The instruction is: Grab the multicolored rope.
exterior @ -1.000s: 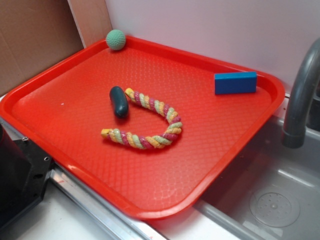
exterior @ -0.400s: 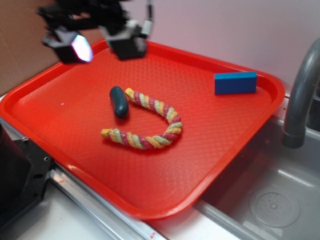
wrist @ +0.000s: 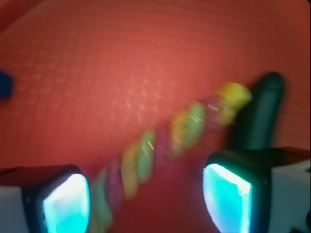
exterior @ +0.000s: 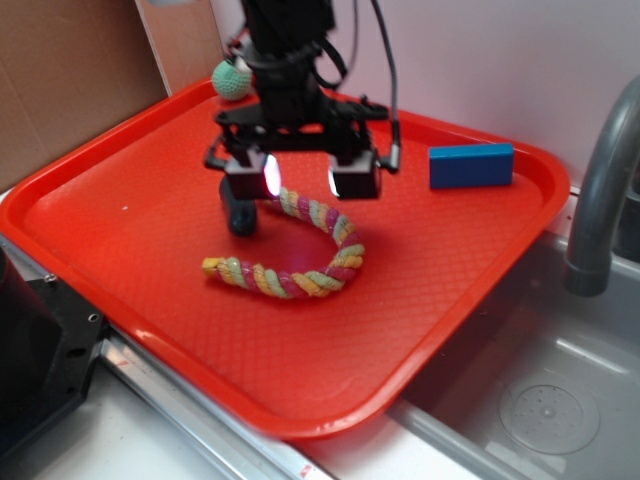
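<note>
The gripper [exterior: 303, 178] is seen above the twisted multicolored rope [exterior: 300, 250], its 2 glowing pads spread apart. The rope is curled in a U on a pebbled red plastic tray [exterior: 150, 330], one end beside a smooth dark capsule [exterior: 238, 215].

a red tray [exterior: 420, 330] fills most of the frame. near its middle lies the multicolored rope [exterior: 300, 262], bent in a u, with a dark teal capsule [exterior: 238, 216] beside its upper end. a blue block [exterior: 470, 165] sits upper right, a green ball [exterior: 230, 80] upper left.
</note>
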Controlling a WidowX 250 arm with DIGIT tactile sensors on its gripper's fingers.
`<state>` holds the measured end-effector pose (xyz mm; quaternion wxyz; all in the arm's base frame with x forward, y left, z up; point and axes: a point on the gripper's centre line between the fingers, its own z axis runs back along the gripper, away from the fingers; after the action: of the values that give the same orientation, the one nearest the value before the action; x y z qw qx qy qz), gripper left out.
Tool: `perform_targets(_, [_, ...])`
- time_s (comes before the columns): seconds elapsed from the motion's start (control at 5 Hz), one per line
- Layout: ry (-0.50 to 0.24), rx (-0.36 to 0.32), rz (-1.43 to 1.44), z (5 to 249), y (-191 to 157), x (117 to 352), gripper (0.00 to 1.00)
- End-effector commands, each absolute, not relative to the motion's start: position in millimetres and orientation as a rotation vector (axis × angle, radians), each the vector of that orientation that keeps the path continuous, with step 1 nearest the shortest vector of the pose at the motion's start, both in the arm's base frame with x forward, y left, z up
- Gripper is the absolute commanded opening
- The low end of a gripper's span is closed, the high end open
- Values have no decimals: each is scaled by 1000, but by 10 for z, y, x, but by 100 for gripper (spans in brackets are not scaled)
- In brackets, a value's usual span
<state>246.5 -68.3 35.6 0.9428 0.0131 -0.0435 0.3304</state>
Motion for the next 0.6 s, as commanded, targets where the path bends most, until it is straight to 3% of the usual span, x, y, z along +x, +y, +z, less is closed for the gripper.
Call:
perform_targets(0.0, [-55,26,750,130,-700,2482,100])
perform_targets(0.2, [-34,33,745,78,-745,2431,0])
perform_targets(0.4, [-27,22,745,83,-738,2425,0])
